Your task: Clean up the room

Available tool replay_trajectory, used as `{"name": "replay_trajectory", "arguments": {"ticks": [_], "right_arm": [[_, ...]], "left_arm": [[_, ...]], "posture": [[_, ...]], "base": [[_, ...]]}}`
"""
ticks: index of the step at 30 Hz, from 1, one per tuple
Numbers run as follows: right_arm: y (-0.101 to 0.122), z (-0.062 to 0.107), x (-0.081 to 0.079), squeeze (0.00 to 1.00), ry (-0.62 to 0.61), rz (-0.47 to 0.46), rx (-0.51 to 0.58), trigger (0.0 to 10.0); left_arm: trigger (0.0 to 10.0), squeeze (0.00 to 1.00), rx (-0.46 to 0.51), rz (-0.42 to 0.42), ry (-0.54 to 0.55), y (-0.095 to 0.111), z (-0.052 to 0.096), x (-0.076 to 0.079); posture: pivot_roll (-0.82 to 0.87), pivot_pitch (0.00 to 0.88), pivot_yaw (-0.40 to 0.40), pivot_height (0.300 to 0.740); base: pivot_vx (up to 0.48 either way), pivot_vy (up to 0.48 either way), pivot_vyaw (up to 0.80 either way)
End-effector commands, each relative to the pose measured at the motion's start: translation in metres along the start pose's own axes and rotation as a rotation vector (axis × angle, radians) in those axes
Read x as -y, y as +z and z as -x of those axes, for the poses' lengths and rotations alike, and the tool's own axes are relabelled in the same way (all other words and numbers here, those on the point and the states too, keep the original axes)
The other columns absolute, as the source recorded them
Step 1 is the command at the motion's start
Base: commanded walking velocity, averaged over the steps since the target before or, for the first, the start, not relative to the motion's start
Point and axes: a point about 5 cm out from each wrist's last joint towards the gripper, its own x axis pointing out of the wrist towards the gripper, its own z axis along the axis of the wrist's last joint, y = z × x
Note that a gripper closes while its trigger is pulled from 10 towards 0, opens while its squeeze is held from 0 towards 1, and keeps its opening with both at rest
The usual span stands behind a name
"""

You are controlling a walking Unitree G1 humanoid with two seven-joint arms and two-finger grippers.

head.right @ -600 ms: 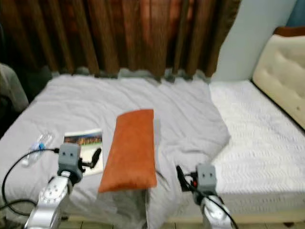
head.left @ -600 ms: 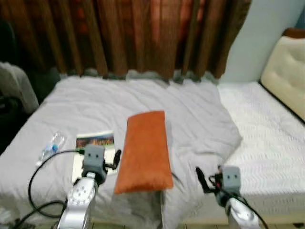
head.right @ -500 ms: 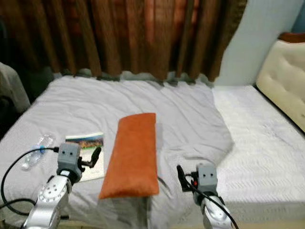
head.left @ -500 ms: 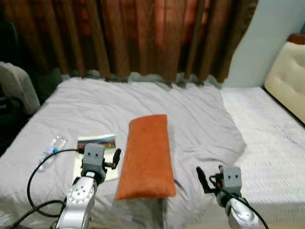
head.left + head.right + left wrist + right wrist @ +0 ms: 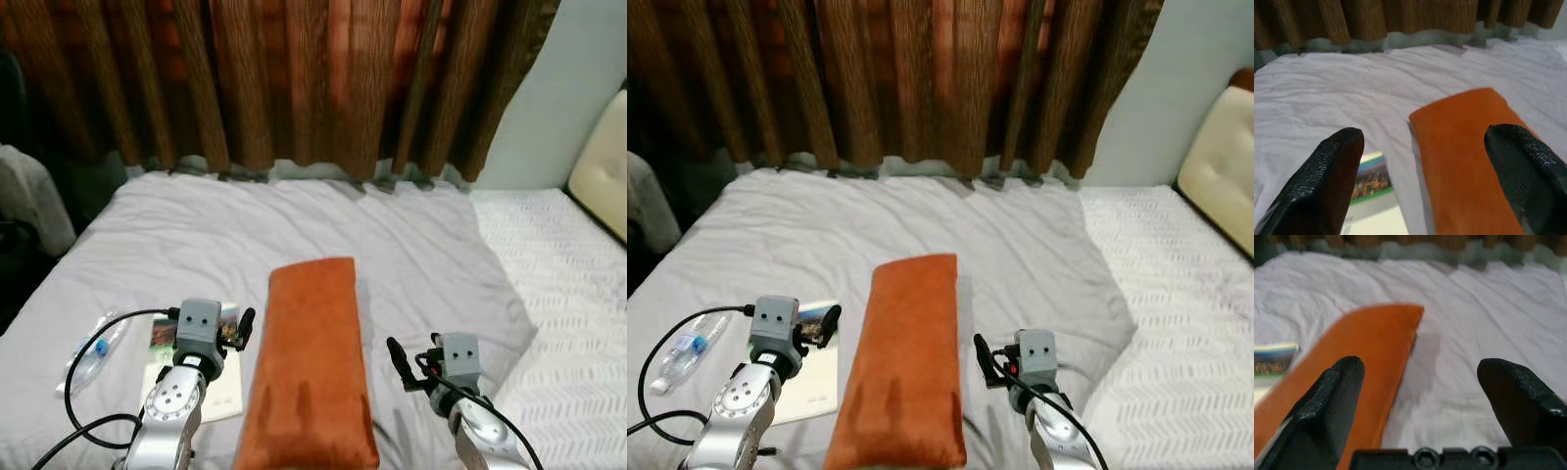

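Note:
An orange pillow [image 5: 312, 377] lies lengthwise on the grey sheet [image 5: 294, 225] of the bed, between my two arms. My left gripper [image 5: 223, 328] hovers high at the pillow's left side, open, above a book [image 5: 223, 394] with a colourful cover. In the left wrist view its fingers [image 5: 1334, 171] stand wide apart, with the pillow [image 5: 1469, 147] and the book [image 5: 1371, 181] ahead. My right gripper [image 5: 423, 357] is open at the pillow's right side, over the sheet. A clear water bottle [image 5: 91, 350] lies left of the book.
Brown curtains [image 5: 294, 78] hang behind the bed. A bare white mattress [image 5: 573, 294] and a cream headboard [image 5: 602, 166] are at the right. Dark furniture with pale cloth [image 5: 24, 211] stands at the left. A black cable [image 5: 73, 367] loops from my left arm.
The whole picture has shifted: the camera has come closer to the bed and turned slightly left. Both grippers keep the same open pose beside the pillow.

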Motion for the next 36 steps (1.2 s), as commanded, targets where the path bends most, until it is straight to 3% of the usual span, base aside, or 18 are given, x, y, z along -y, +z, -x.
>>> {"name": "replay_trajectory", "arguments": {"ticks": [1,4,6,10,12,16,17,19,27,33,36], "right_arm": [[0.009,-0.012,-0.016,0.00,0.066,-0.047,0.016,10.0],[0.008,-0.015,-0.018,0.00,0.075,-0.128,-0.014,10.0],[0.009,-0.023,-0.014,0.00,0.046,-0.243,-0.040,10.0],[0.005,-0.031,-0.009,0.00,-0.007,-0.316,-0.080,10.0],[0.021,-0.037,-0.009,0.00,-0.006,-0.397,-0.009,10.0],[0.035,-0.042,-0.010,0.00,0.009,-0.421,0.045,10.0],[0.049,-0.046,-0.011,0.00,0.011,-0.436,0.098,10.0],[0.061,-0.049,-0.011,0.00,0.016,-0.455,0.133,10.0],[0.059,-0.052,-0.020,0.00,0.054,-0.610,0.123,10.0],[0.039,-0.060,-0.035,0.00,0.090,-0.780,0.027,10.0],[0.036,-0.061,-0.041,0.00,0.101,-0.810,-0.001,10.0]], "left_arm": [[10.0,0.00,-0.014,0.023,0.040,-0.004,0.002,-0.013],[10.0,0.00,-0.027,0.087,0.020,-0.006,-0.002,-0.012],[10.0,0.00,-0.066,0.230,-0.044,-0.014,-0.014,-0.007],[10.0,0.00,-0.079,0.512,-0.059,-0.011,-0.032,-0.009],[10.0,0.00,-0.017,0.614,-0.083,0.008,-0.043,-0.012],[10.0,0.00,0.017,0.667,-0.104,0.018,-0.048,-0.014],[10.0,0.00,0.052,0.743,-0.123,0.025,-0.053,-0.017],[10.0,0.00,0.059,0.764,-0.139,0.028,-0.056,-0.016],[10.0,0.00,0.066,0.794,-0.136,0.022,-0.052,-0.017],[10.0,0.00,0.009,0.861,-0.200,0.013,-0.056,0.002],[10.0,0.00,-0.006,0.886,-0.204,0.011,-0.058,0.008]], "posture": [[0.04,0.001,-0.049,0.740],[0.06,0.025,-0.062,0.740],[0.06,0.068,-0.073,0.740],[0.02,0.229,-0.081,0.740],[-0.03,0.348,-0.103,0.740],[-0.04,0.427,-0.122,0.740],[-0.06,0.476,-0.134,0.740],[-0.08,0.525,-0.141,0.740],[-0.09,0.548,-0.139,0.740],[-0.07,0.577,-0.124,0.740],[-0.07,0.589,-0.124,0.740]], "base": [[0.480,0.000,0.00],[0.320,0.000,0.00],[0.000,0.000,0.00],[0.000,0.000,0.00],[0.000,0.000,0.00],[0.000,0.000,0.00],[0.000,0.000,0.00],[0.000,0.000,0.00],[0.000,0.000,0.00],[0.000,0.000,0.00],[0.000,0.000,0.00]]}}
